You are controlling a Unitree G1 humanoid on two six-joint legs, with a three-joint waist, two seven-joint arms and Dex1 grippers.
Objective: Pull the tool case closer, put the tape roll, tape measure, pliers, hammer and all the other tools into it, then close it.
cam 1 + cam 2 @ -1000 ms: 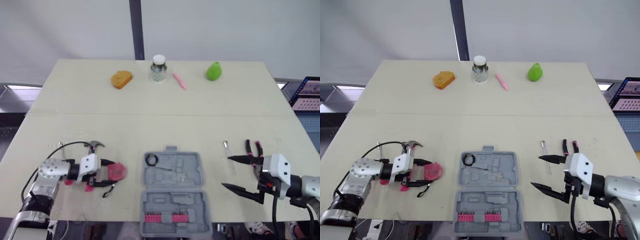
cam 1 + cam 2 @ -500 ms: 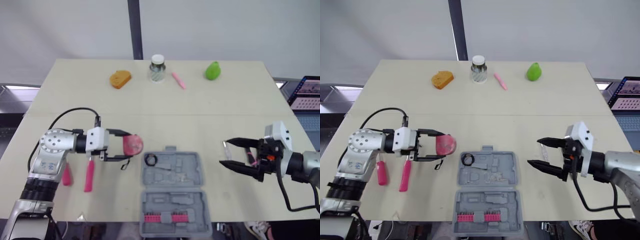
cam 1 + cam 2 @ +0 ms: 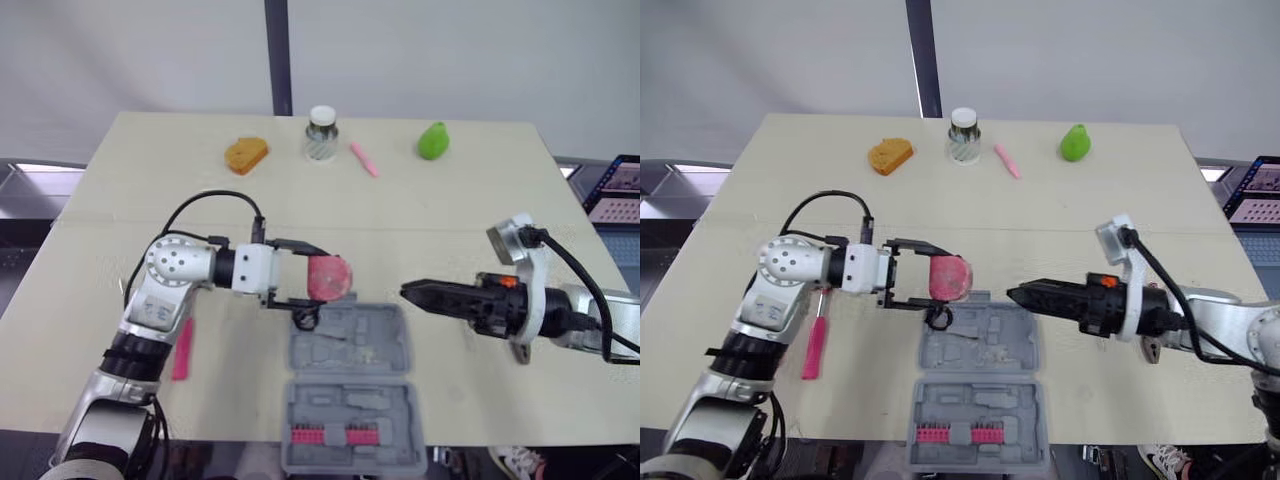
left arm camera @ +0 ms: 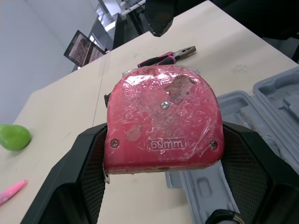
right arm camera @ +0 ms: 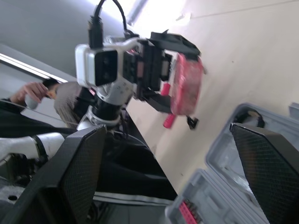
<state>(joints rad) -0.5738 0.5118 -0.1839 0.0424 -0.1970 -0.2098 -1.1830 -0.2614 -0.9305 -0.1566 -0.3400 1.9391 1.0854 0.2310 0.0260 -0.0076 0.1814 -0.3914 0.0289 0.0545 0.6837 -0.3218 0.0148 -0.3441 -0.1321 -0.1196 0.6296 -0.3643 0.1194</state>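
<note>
Left jaws: gripping red tape measure [image 3: 329, 277] at tool case's [image 3: 385, 350] far edge.
Right jaws: gaping wide beside it.
Left wrist view: showing pliers [image 4: 164, 58] lying on desk [image 4: 233, 42].

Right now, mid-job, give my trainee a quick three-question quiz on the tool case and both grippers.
1. True or false: the tool case is shut.
2. What does the left gripper hold? A) a hammer B) the red tape measure C) nothing
3. Fill in: the right gripper is empty, its fingers ____.

Key: 1 false, it lies open. 2 B, above the case's far left corner. 3 open.
</note>
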